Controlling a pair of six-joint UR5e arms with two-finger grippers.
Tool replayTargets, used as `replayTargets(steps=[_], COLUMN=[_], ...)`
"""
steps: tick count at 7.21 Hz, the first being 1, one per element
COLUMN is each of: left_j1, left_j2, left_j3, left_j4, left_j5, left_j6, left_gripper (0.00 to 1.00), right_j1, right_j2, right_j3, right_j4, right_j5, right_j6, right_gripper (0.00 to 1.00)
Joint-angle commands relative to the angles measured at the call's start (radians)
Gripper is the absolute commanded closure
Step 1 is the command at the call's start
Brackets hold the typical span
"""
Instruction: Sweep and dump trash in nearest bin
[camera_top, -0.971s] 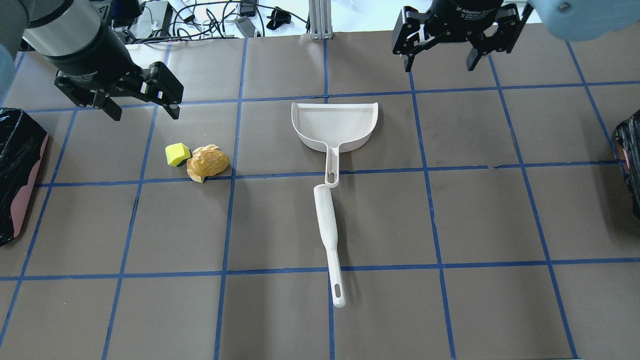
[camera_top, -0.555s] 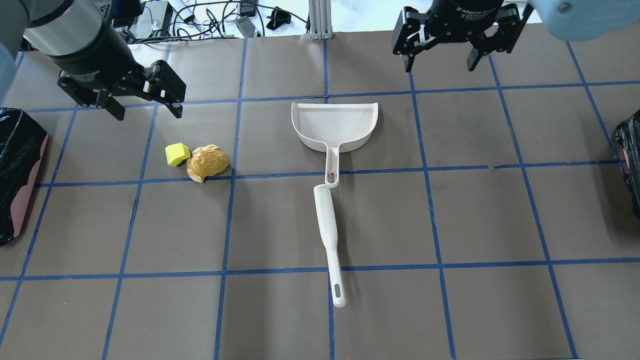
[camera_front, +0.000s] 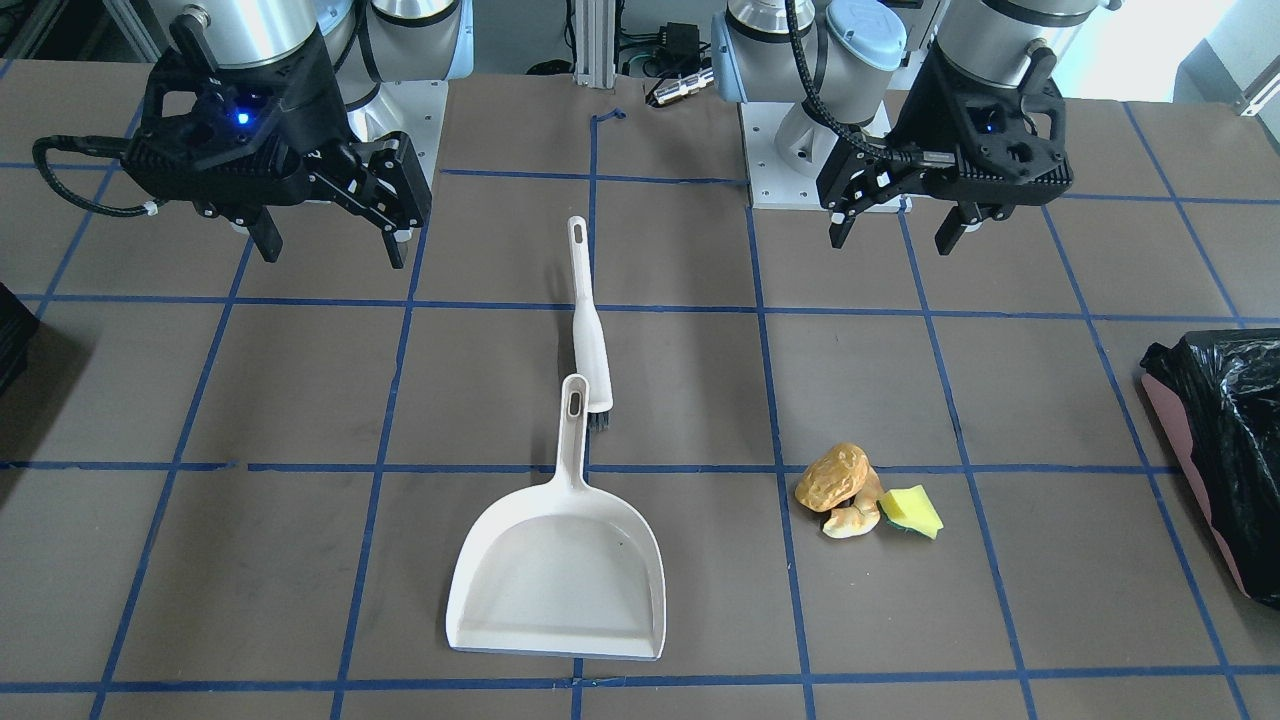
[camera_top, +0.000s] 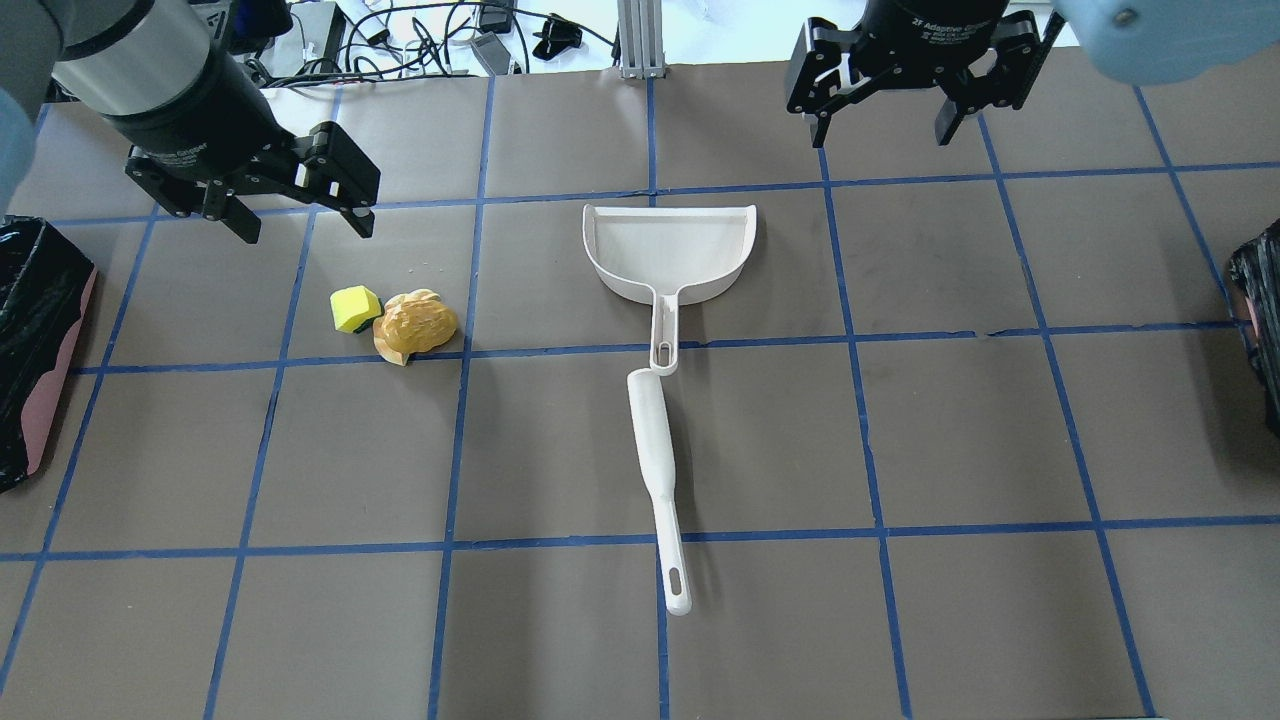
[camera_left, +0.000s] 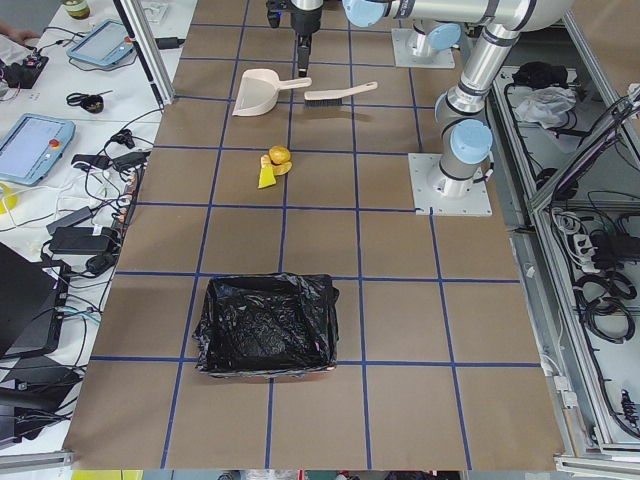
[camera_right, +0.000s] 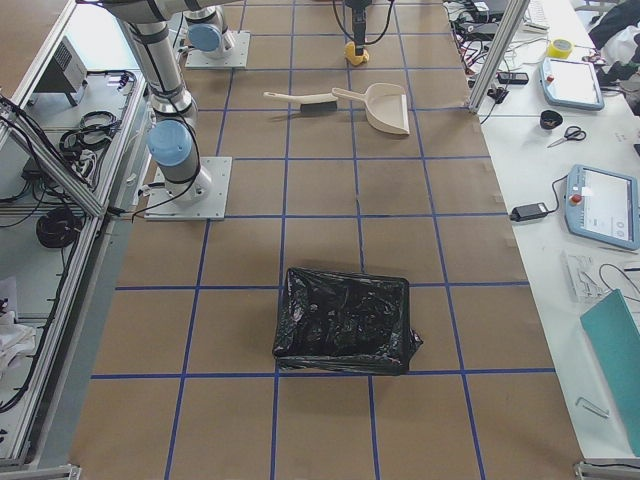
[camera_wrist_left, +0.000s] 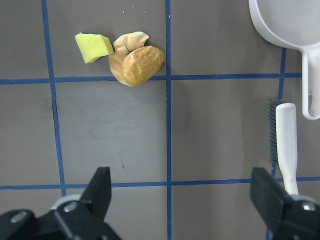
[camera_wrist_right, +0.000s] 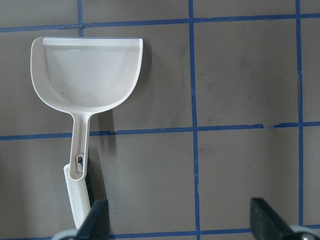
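Left gripper (camera_top: 305, 225): fingers spread wide and holding nothing, hovering over the desk (camera_top: 1000, 420) just on the robot's side of the trash.
Right gripper (camera_top: 882, 130): fingers wide apart and empty, above the desk's middle, to the right of the dustpan.
Writing: white print on the right gripper's body reads "2F Adaptive", the rest is blurred; the left gripper's print is too small to read.
Trash (camera_top: 400, 322): one small pile on the desk's left half, beside a blue tape line (camera_top: 900, 337).
Pieces: orange-brown walnut-like piece (camera_top: 418, 322) leans on a pale crust piece (camera_front: 850, 522); the yellow sponge wedge (camera_top: 353, 308) touches the crust.
Bin (camera_top: 40, 340): pink-sided with a black bag liner, at the desk's left end, well apart from the trash.
Dustpan (camera_top: 670, 250): white, mid-desk, mouth facing away from the robot.
Brush (camera_top: 655, 460): white, its head at the dustpan's handle end.
Second bin (camera_top: 1262, 330): black-bagged, at the right end.
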Motion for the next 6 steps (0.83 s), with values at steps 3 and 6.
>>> replayTargets(steps=[3, 6], left_j1=[0.002, 0.003], left_j2=[-0.003, -0.011], left_j3=[-0.003, -0.003], left_j4=[0.022, 0.031], left_j5=[0.000, 0.000], left_j6=[0.005, 0.004], left_gripper=[0.00, 0.00], right_j1=[0.000, 0.000], right_j2=[0.001, 0.000], right_j3=[0.006, 0.006], right_j4=[0.000, 0.000], right_j5=[0.005, 0.004], right_j6=[0.002, 0.004], right_gripper=[0.00, 0.00])
